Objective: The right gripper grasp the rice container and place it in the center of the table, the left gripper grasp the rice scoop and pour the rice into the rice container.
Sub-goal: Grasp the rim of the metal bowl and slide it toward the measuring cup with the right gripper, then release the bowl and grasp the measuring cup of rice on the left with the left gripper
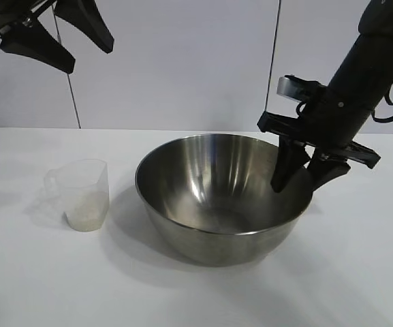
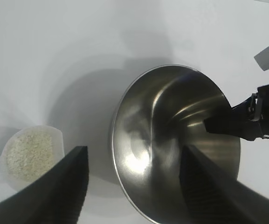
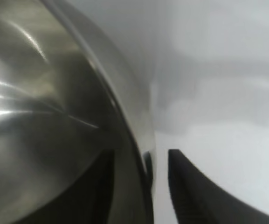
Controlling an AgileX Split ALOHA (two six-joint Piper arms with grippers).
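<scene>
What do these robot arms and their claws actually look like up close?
Both are matte black. The right gripper has two long tapered fingers under a flat crossbar, on a thick rounded arm with a small silver-grey block and a black cable loop beside it. The left gripper has the same pointed, wedge-shaped fingers; in its wrist view their inner faces show fine ridges.

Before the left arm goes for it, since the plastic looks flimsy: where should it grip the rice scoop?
Probably from above, across the rice scoop just below the rim: it stands upright holding rice, so a level grip avoids spilling.
</scene>
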